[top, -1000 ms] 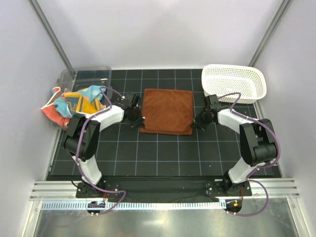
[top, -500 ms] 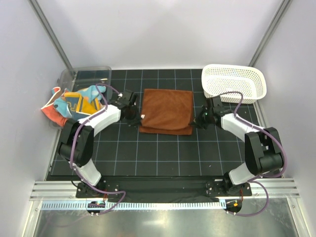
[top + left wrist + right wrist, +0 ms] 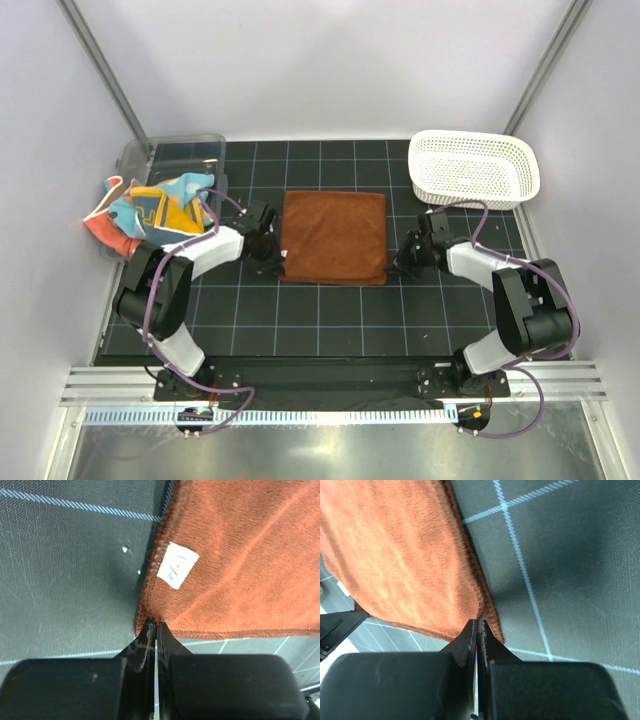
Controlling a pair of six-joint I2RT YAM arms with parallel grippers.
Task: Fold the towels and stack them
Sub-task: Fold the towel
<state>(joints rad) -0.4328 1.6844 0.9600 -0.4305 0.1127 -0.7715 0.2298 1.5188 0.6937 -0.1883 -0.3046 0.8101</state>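
A rust-brown towel (image 3: 335, 238) lies folded flat in the middle of the black grid mat. My left gripper (image 3: 275, 262) is at its near left corner, jaws shut on that corner (image 3: 145, 616), with a white label (image 3: 177, 565) just beyond. My right gripper (image 3: 397, 264) is shut on the near right corner (image 3: 487, 612) of the same towel (image 3: 400, 555). Other towels (image 3: 160, 205), blue-and-yellow printed and coral-red, lie bunched at the far left, draped over a clear bin.
The clear plastic bin (image 3: 185, 150) stands at the back left under the bunched cloths. A white lattice basket (image 3: 475, 168) stands at the back right. White walls and metal posts close in the mat (image 3: 330, 320) on three sides.
Both grippers have drawn the brown towel's near edge towards the arm bases. The towel now lies squarer and slightly nearer; the lower layer still peeks out along the near edge.
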